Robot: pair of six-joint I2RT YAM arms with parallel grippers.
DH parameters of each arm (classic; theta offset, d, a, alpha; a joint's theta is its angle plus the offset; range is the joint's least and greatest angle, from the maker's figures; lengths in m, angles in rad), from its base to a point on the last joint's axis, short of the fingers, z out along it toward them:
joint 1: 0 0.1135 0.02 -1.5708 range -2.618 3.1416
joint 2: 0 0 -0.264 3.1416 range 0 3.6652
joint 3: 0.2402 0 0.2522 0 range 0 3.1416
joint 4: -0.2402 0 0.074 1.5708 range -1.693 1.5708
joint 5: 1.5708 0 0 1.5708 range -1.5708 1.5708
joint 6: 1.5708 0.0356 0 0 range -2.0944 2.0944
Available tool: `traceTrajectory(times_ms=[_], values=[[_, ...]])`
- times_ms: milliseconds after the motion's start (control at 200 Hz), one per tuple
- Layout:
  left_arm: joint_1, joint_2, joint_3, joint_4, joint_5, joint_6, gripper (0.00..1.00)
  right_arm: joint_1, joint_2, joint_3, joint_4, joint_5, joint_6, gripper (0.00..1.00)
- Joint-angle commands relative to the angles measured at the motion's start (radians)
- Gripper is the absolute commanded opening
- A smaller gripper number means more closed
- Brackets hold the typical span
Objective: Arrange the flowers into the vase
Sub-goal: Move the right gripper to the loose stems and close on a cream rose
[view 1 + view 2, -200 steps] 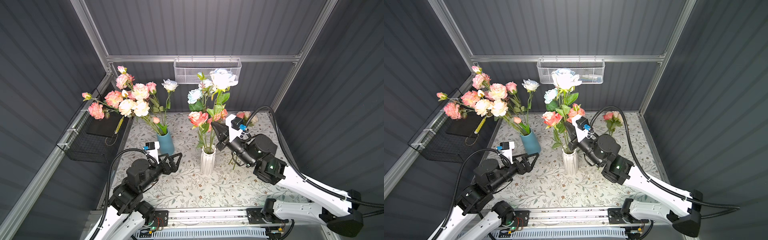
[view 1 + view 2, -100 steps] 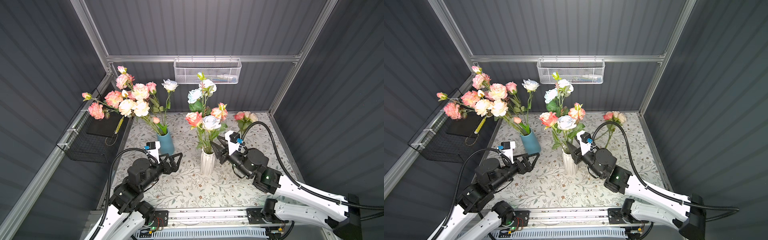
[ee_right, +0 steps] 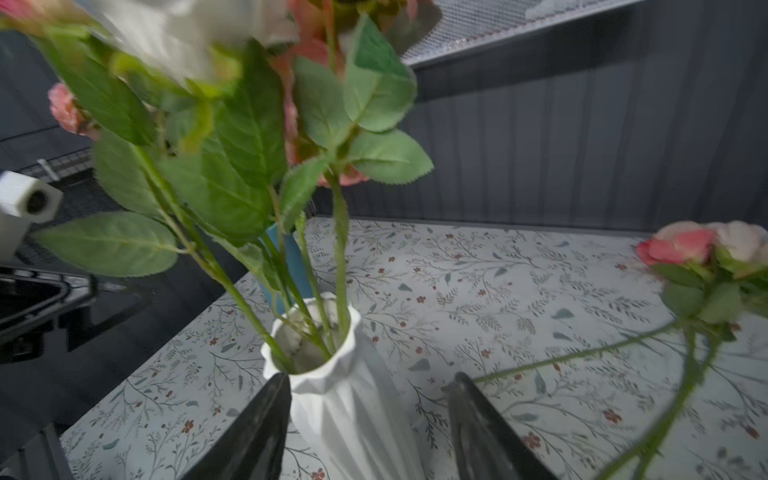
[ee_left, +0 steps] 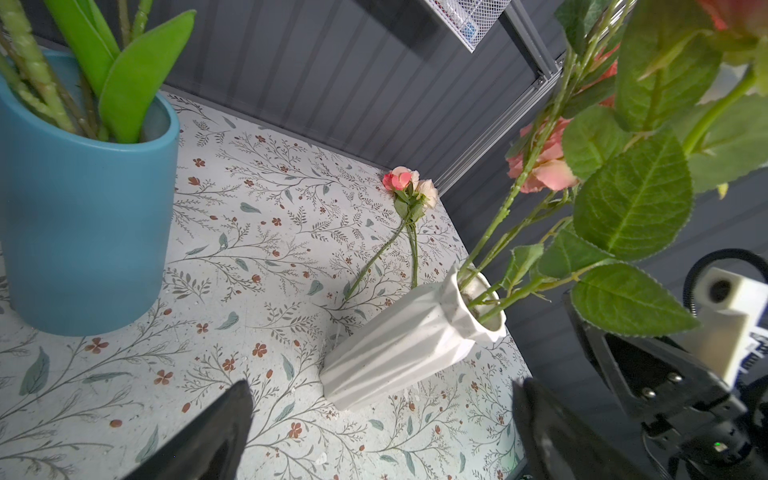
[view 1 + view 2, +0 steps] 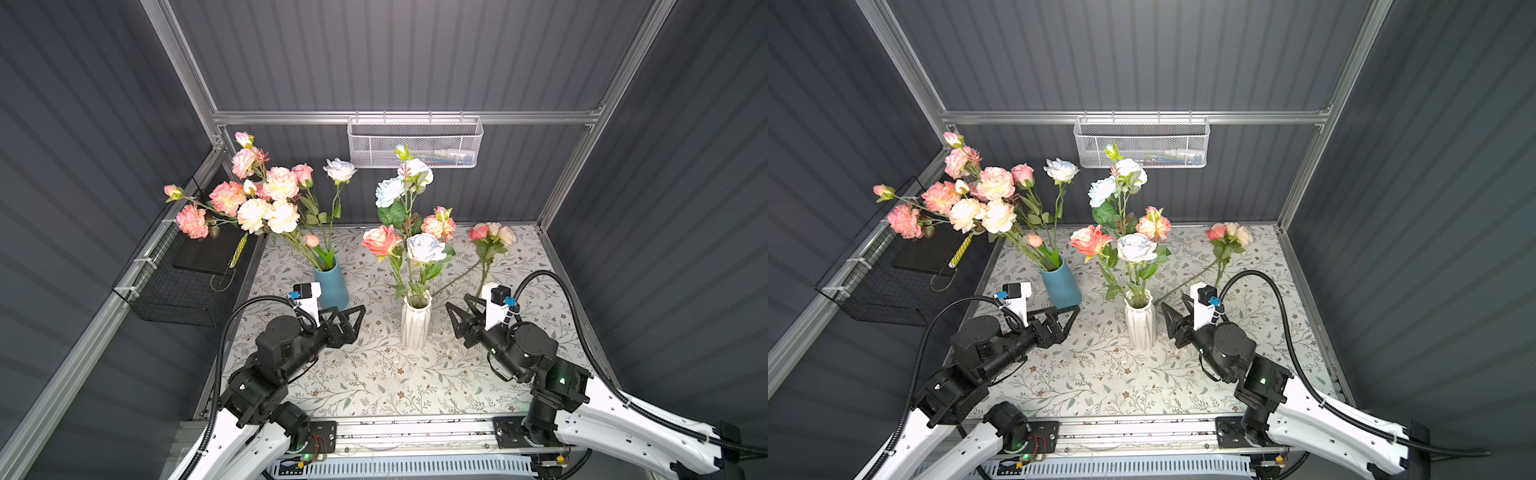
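The white ribbed vase (image 5: 415,328) (image 5: 1140,326) (image 4: 407,345) (image 3: 349,399) stands mid-table and holds several flowers, among them a pale-blue rose (image 5: 424,247) (image 5: 1136,247) and a peach one (image 5: 380,240). Two more pink and cream flowers (image 5: 490,236) (image 5: 1227,236) (image 4: 409,187) (image 3: 702,245) lie on the cloth at the back right. My right gripper (image 5: 457,301) (image 5: 1173,301) (image 3: 370,378) hangs open just right of the vase, holding nothing. My left gripper (image 5: 358,322) (image 5: 1073,318) (image 4: 382,388) is wide open and empty, left of the vase.
A blue vase (image 5: 331,284) (image 4: 79,216) full of pink and cream blooms stands at the back left, close to my left gripper. A black mesh basket (image 5: 178,286) hangs on the left wall, a white wire basket (image 5: 415,143) on the back wall.
My right gripper brought the pale-blue rose down into the white vase, opened, let it go and drew back to the right. The left arm has not moved.
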Motion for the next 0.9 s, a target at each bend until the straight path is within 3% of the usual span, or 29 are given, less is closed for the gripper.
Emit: traceTrajectory(times_ms=[0, 165, 380, 560, 685, 895], values=[[-0.002, -0.002, -0.016, 0.02, 0.004, 0.011, 1.0, -0.102, 0.027, -0.008, -0.15, 0.011, 0.141, 0.62], [-0.002, 0.001, -0.017, 0.018, 0.003, 0.012, 1.0, -0.434, 0.185, 0.025, -0.271, -0.259, 0.279, 0.56], [-0.002, -0.005, -0.021, 0.016, 0.006, 0.01, 1.0, -0.712, 0.564, 0.197, -0.336, -0.433, 0.23, 0.5], [-0.001, -0.007, -0.021, 0.017, 0.01, 0.009, 1.0, -0.821, 0.853, 0.373, -0.364, -0.437, 0.205, 0.39], [-0.002, -0.01, -0.018, 0.012, 0.008, 0.009, 1.0, -0.832, 1.003, 0.502, -0.41, -0.472, 0.187, 0.33], [-0.002, -0.01, -0.019, 0.016, 0.008, 0.01, 1.0, -0.818, 1.119, 0.641, -0.437, -0.461, 0.193, 0.37]])
